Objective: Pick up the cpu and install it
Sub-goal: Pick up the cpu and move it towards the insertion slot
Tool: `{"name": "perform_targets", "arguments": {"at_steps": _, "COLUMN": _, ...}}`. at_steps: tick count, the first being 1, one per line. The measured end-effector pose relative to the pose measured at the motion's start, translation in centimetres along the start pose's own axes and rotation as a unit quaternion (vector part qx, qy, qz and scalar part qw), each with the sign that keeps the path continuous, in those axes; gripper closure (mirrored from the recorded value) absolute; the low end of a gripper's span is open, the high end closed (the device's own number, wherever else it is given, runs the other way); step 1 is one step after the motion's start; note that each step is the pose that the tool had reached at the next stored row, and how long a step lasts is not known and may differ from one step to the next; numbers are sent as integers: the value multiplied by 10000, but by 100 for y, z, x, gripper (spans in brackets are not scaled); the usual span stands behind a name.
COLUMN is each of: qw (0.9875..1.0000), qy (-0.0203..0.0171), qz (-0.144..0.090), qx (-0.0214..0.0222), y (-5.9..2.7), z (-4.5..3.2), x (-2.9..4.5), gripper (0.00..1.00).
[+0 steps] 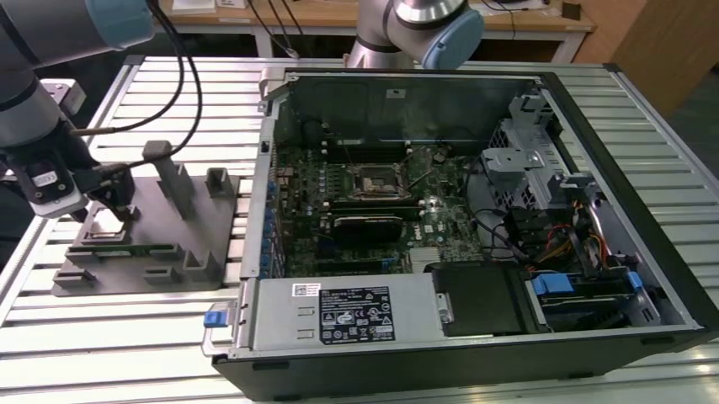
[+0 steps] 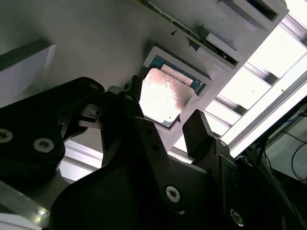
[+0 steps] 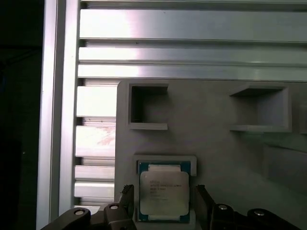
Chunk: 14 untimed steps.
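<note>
The cpu (image 1: 107, 221), a small square chip with a pale silver top, lies flat in a blue-edged recess near the left edge of the grey moulded tray (image 1: 157, 257). My gripper (image 1: 109, 204) hangs just above it. In both wrist views the two black fingers straddle the cpu (image 3: 164, 191) (image 2: 163, 93), one fingertip (image 3: 127, 193) on each side with a small gap to it. The gripper (image 3: 164, 197) (image 2: 164, 104) is open and holds nothing. The black-framed socket (image 1: 376, 181) sits on the motherboard inside the open computer case.
The open computer case (image 1: 450, 227) lies on the exterior view's right of the tray, with drive cages and cables inside. Upright grey posts (image 1: 168, 172) rise from the tray beside the gripper. Everything rests on a slatted aluminium table (image 1: 113, 337). A second arm's base (image 1: 422, 29) stands behind the case.
</note>
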<state>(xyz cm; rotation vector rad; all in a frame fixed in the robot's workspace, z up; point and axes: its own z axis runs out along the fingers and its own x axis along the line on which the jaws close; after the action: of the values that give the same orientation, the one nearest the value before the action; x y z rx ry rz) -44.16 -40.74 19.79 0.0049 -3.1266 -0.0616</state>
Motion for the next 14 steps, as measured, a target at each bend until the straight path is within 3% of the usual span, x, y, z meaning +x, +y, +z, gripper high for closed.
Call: {"name": "perform_targets", "arguments": {"at_steps": 14, "qw": 10000, "qy": 0, "qz": 0, "qx": 0, "y": -1, "z": 67, "x": -7, "gripper": 38}}
